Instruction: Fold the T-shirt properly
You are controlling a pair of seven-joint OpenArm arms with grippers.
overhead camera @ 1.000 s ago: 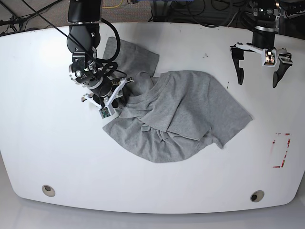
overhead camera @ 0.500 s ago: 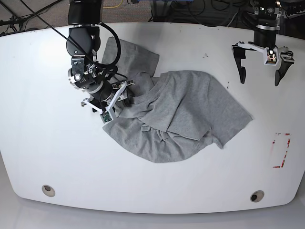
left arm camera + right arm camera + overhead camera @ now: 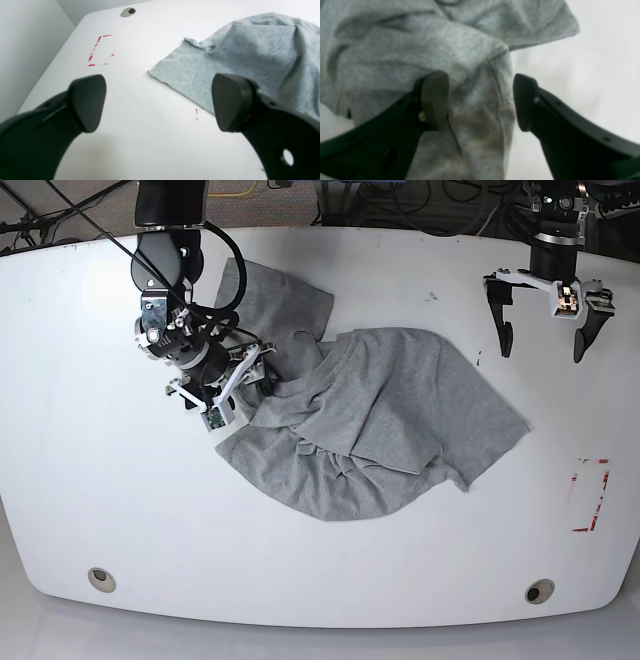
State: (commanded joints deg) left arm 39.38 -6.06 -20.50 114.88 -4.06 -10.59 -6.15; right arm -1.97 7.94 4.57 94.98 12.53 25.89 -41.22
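So the T-shirt [image 3: 370, 420] is lying in a rumpled heap across the middle of the white table [image 3: 90, 480], nowhere near folded yet, one flap up toward the top left and a flat corner sticking out right of centre. The right gripper [image 3: 228, 385], at the left side of the base view, sits low at the shirt's left edge, and its wrist view shows the jaws apart with a hemmed fold of grey fabric between them, one pad touching the cloth; not clamped as far as I can see. My guess is it's lining up a pinch on that edge to pull the shirt flat. The left gripper [image 3: 545, 320] hangs wide open at the top right, clear of the cloth, probably just waiting its turn
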